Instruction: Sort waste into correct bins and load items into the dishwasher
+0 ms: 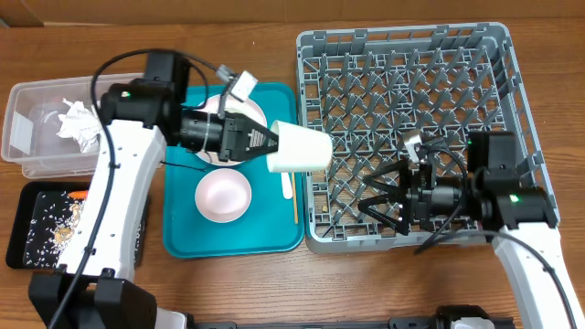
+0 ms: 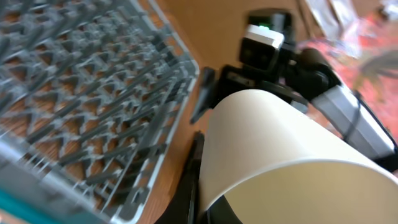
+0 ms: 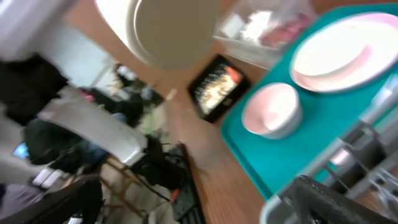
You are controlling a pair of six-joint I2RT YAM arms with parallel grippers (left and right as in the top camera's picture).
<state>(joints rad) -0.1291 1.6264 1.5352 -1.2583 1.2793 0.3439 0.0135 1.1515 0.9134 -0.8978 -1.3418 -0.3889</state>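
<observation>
The grey dish rack [image 1: 402, 38] fills the right half of the bench [image 1: 366, 292], and I can see no dishes in it. Beside it lies the teal tray [image 1: 196, 239]. At the far left sit the clear tub [image 1: 26, 100], holding napkin balls [image 1: 78, 123], and the black tray [image 1: 26, 196], scattered with rice and scraps [image 1: 50, 227]. The plate [image 1: 212, 108] is at the teal tray's far end, mostly hidden under the left arm, and a white bowl [image 1: 223, 195] sits nearer the middle. The white cup [image 1: 302, 151] is in the air on its side, base toward the rack, over the gap between tray and rack wall. The left end effector [image 1: 272, 142] is clamped on its rim. The right end effector [image 1: 368, 196] hovers over the rack's near-left corner with fingers wide apart, holding nothing and pointing toward the cup. The fork [image 1: 286, 186] and wooden stick [image 1: 293, 203] lie on the tray beneath the cup. The step looks like loading the cup. I'd carry it fully past the rack wall, turn it mouth down, bring it between the waiting right gripper's open fingers, and let them take it before letting go.
</observation>
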